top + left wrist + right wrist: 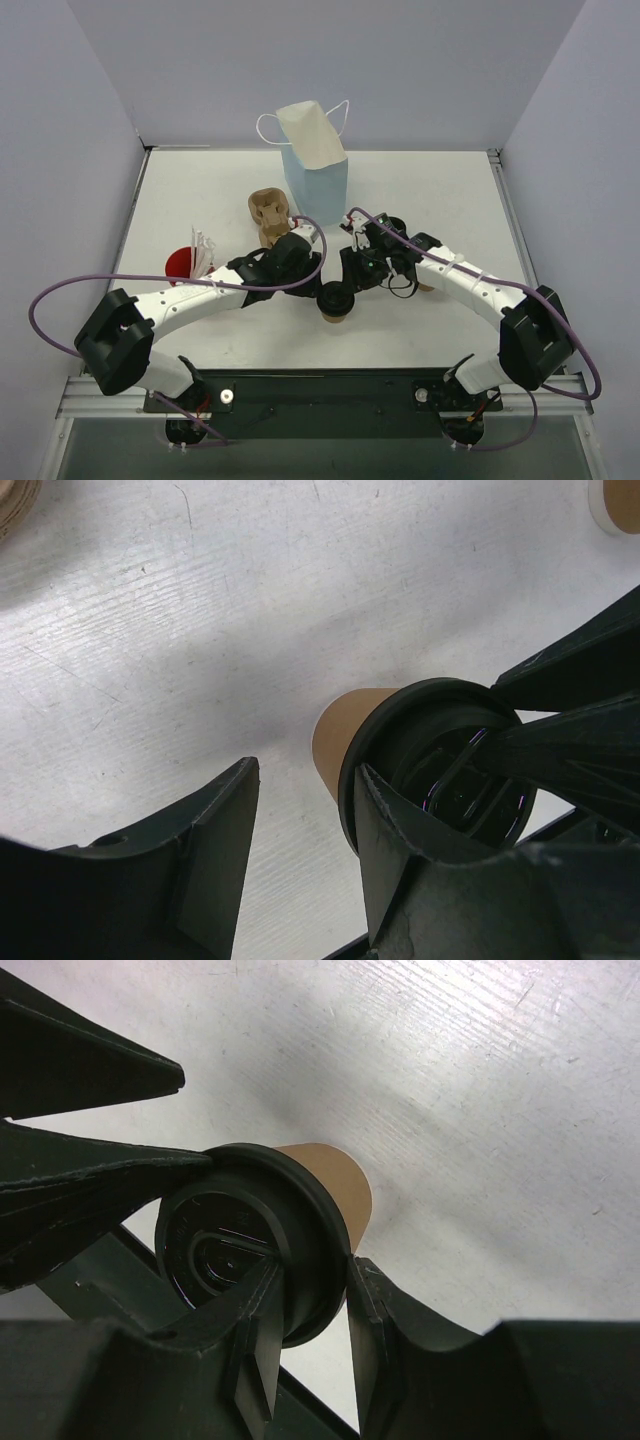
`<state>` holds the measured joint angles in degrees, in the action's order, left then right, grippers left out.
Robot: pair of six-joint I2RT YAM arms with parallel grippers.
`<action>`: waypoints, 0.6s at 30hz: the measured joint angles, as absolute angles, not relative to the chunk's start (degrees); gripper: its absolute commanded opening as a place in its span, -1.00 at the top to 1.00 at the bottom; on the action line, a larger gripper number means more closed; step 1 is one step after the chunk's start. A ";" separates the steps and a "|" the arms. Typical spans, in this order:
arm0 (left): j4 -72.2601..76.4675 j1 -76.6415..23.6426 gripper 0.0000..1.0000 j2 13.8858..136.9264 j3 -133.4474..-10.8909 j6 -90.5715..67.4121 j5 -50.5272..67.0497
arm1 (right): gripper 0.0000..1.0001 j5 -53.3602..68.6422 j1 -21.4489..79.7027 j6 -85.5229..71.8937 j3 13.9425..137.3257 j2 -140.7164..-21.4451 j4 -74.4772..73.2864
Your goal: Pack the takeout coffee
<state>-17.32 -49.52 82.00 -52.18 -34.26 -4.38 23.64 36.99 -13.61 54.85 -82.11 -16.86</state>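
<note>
A brown cup (335, 305) with a black lid (230, 1250) sits near the front middle of the white bench (440, 190), between the two arms. The pictures do not show whether its base rests on the bench. The right tool (315, 1275) is nearly closed on the cup's top edge. One finger (255, 1335) lies across the top of the lid, and the other (385, 1325) sits just outside the rim against the paper wall, so the rim is pinched between them. The left tool (305, 780) is about half open and holds nothing. In the left wrist view one of its fingers (430, 880) crosses in front of the lid's edge, and whether it touches cannot be told. Its other finger (200, 865) stands well apart from the cup, with bare bench in the gap. The cup's brown wall shows only partly inside that gap, close to the first finger. The red cup (178, 265) stands at the left of the bench, just beyond the left arm. Something white (203, 250) is right beside it, too small to make out. The tan cup tray (268, 212) lies behind the left tool, toward the middle of the bench. The light blue bag (318, 165) with white handles stands upright just behind the tray, near the back wall.
</note>
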 measured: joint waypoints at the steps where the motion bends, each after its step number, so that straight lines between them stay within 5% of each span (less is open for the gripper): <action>1: -17.32 -49.74 -0.06 82.00 -52.21 -34.30 -4.78 | 0.43 23.44 36.99 -13.63 54.83 -82.02 -16.97; 18: -28.99 -49.52 -0.22 84.27 -67.31 -31.14 -7.79 | -0.14 21.76 36.73 -17.43 56.27 -78.74 -20.40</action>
